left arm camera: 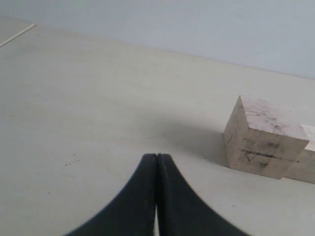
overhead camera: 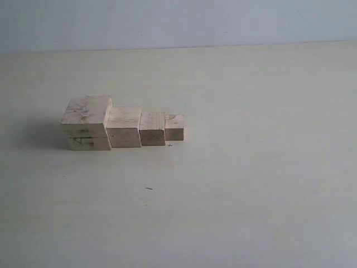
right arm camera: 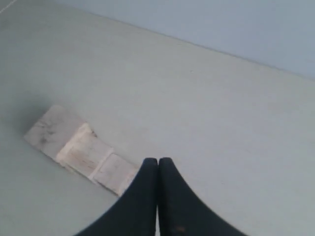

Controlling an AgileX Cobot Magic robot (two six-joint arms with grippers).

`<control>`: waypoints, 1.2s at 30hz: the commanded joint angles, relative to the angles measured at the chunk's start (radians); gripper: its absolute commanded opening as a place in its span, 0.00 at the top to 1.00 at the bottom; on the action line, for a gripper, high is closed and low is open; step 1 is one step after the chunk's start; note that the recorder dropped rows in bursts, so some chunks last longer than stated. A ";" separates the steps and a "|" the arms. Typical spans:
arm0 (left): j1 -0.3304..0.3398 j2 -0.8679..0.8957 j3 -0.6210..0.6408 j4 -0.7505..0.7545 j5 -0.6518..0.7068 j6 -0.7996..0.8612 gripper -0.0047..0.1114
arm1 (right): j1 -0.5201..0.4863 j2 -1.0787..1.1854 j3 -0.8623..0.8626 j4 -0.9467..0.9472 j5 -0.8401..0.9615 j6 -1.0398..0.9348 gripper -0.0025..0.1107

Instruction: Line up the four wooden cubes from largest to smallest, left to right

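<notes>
Four pale wooden cubes stand touching in a row on the table. The largest cube (overhead camera: 86, 123), with a seam and dark speckles, is at the left, followed by the second cube (overhead camera: 124, 127), the third cube (overhead camera: 152, 128) and the smallest cube (overhead camera: 174, 127) at the right. The largest cube (left arm camera: 263, 136) also shows in the left wrist view, off to the side of my left gripper (left arm camera: 156, 156), which is shut and empty. My right gripper (right arm camera: 158, 160) is shut and empty; the row of cubes (right arm camera: 78, 147) lies beside it, its small end hidden behind the fingers. Neither gripper shows in the exterior view.
The pale table (overhead camera: 251, 167) stretches around the row. A light blue wall (overhead camera: 178, 22) stands at the back. A small dark speck (overhead camera: 149, 188) lies on the table in front of the cubes.
</notes>
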 commanded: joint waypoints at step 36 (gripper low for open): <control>-0.005 -0.005 -0.001 -0.001 -0.005 -0.002 0.96 | -0.609 -1.247 1.207 -0.547 -0.551 0.569 0.98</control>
